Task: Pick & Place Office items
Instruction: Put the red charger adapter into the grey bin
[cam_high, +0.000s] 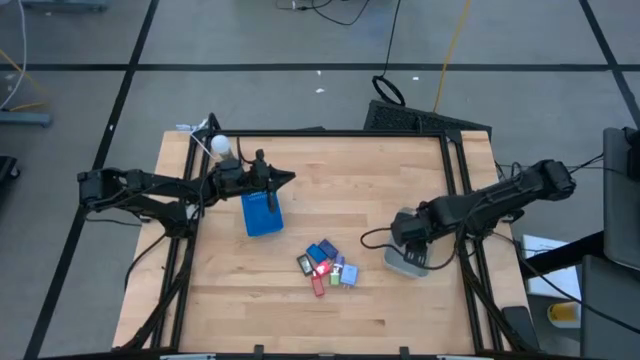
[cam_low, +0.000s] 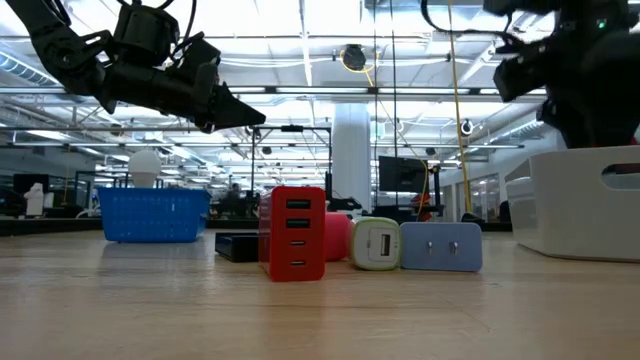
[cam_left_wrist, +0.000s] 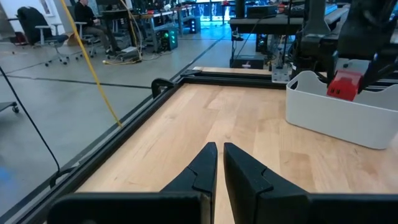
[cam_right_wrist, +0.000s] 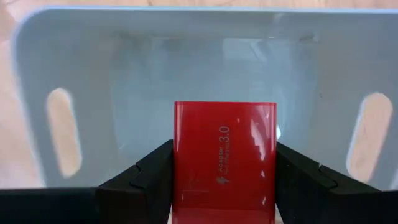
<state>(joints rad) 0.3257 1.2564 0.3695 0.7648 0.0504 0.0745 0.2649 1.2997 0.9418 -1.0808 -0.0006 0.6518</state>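
The office items (cam_high: 325, 265) are small blocky pieces in red, blue, green and black, lying in a heap on the table's near middle; in the low view a red piece (cam_low: 297, 232) stands upright at the front. My right gripper (cam_high: 408, 237) hangs over the pale bin (cam_high: 408, 262) and is shut on a red block (cam_right_wrist: 224, 162). My left gripper (cam_high: 285, 178) is shut and empty. It floats above the far end of the blue tray (cam_high: 262, 213) and points toward the table's right. My right gripper (cam_right_wrist: 224, 186) pinches the red block between its two fingers (cam_right_wrist: 149, 177), one on each long side edge (cam_right_wrist: 179, 155). It comes from above, pointing down. The block is lifted clear over the bin's inside (cam_right_wrist: 199, 74), also seen in the left wrist view (cam_left_wrist: 344, 84).
A white ball-like thing (cam_high: 220, 146) sits at the table's far left corner. The black frame rails (cam_high: 455, 190) run along the table's edges. Bare wood (cam_high: 340, 190) lies between the tray and the bin. A cable (cam_high: 372, 238) loops beside the bin.
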